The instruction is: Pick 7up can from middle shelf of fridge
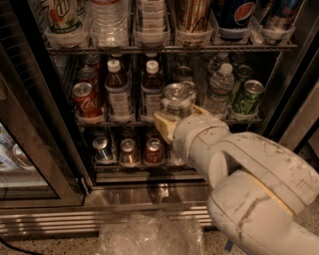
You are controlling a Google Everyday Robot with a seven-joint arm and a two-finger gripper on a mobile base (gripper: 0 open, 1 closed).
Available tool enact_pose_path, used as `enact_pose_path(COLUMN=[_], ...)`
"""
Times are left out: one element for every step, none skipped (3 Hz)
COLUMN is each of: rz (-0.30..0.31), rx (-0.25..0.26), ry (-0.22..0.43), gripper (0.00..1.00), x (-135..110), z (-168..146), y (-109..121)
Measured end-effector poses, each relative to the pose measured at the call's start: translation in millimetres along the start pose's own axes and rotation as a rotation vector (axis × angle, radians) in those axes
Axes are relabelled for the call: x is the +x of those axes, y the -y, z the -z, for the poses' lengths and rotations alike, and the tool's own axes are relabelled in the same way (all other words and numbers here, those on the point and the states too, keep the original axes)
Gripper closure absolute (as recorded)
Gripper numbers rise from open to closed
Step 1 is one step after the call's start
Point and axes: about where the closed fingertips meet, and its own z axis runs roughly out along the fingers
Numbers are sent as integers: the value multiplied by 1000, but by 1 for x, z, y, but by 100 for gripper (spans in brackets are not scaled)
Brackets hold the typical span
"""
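Observation:
The 7up can [175, 98] is silver-grey with a shiny pull-tab top. It stands upright at the front of the middle shelf [242, 118], between the brown bottles [151, 90] and a water bottle [218, 90]. My gripper [180, 116] reaches into the fridge [31, 124] from the lower right. Its pale fingers [163, 124] sit on either side of the can's lower half and hold it. The arm's thick white links hide the can's base and the shelf behind it.
Red cola cans [85, 99] stand at the shelf's left and a green can [247, 96] at its right. Mixed drinks [234, 12] fill the rack above and small cans [128, 151] the rack below. The open glass door [15, 164] is at left. A crumpled plastic sheet [149, 235] lies on the floor.

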Motion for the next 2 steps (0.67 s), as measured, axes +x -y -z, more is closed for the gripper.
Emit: enact_pose_path(rz=[-7, -8], rx=[-88, -99], ry=[-39, -46], gripper=[100, 100], x=[5, 7], z=[9, 9], y=[-13, -16])
